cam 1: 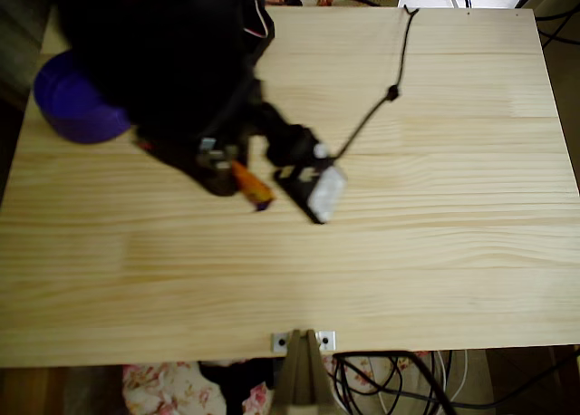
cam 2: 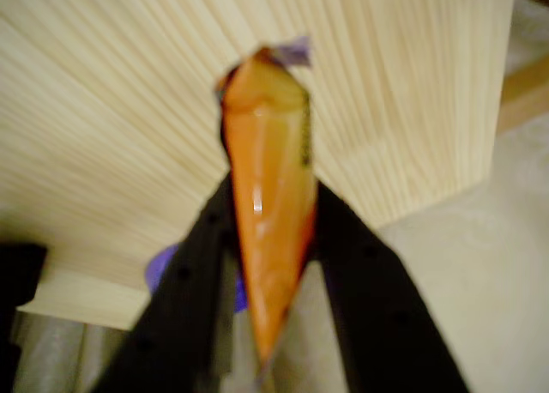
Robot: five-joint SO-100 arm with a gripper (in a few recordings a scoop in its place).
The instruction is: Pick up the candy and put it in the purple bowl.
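I read the gripper [cam 2: 266, 75] as pinching the candy [cam 2: 296, 51] at its tip. Purple bowl [cam 1: 77, 102] lies up-left of it in overhead view, well apart; candy's long axis unclear.

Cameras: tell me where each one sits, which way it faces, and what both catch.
Overhead view: fixed above, looking straight down on the table; the black arm covers the upper left, partly hiding the bowl, with the claw shut on the candy.
Wrist view: rides on the arm, looking along the claw toward the tabletop; the orange candy and black fingers show.
Shared: candy, bowl, table.
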